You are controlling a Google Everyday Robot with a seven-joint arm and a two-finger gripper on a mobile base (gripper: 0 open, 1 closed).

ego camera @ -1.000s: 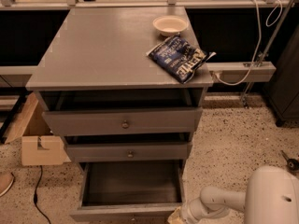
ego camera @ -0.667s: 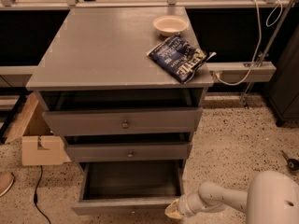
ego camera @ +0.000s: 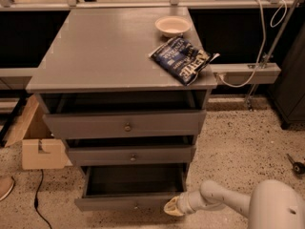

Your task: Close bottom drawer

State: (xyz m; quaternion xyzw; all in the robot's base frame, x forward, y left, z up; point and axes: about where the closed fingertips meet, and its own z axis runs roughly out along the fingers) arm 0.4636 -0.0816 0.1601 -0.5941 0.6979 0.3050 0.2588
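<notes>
At the foot of the desk (ego camera: pixel 105 46), the bottom drawer (ego camera: pixel 109 202) stands pulled out toward the camera. Its narrow grey front juts past the two drawers above, and its dark inside shows. A small round knob (ego camera: pixel 136 205) sits near the middle of the front. The middle drawer (ego camera: pixel 131 155) and the top drawer (ego camera: pixel 126 124) each stand a little proud of the frame, the top one furthest forward.

To the right of the drawers, the speckled floor (ego camera: pixel 238 142) lies bare as far as a dark cabinet (ego camera: pixel 293 94) at the picture's edge. On the left, a cardboard box (ego camera: pixel 35 147) stands close against the desk's side, and a black cable (ego camera: pixel 37 204) runs over the floor in front of it.

The gripper (ego camera: pixel 174 206) is low at the right end of the bottom drawer's front, right at its corner. The pale arm (ego camera: pixel 224 202) reaches in from the lower right. The jaws are clenched, but whether they press on the wood or only lie beside it cannot be told.

On the desk's back right corner stands a pale bowl (ego camera: pixel 172 26). In front of it a blue bag (ego camera: pixel 183 59) lies flat, one corner hanging over the right edge.
</notes>
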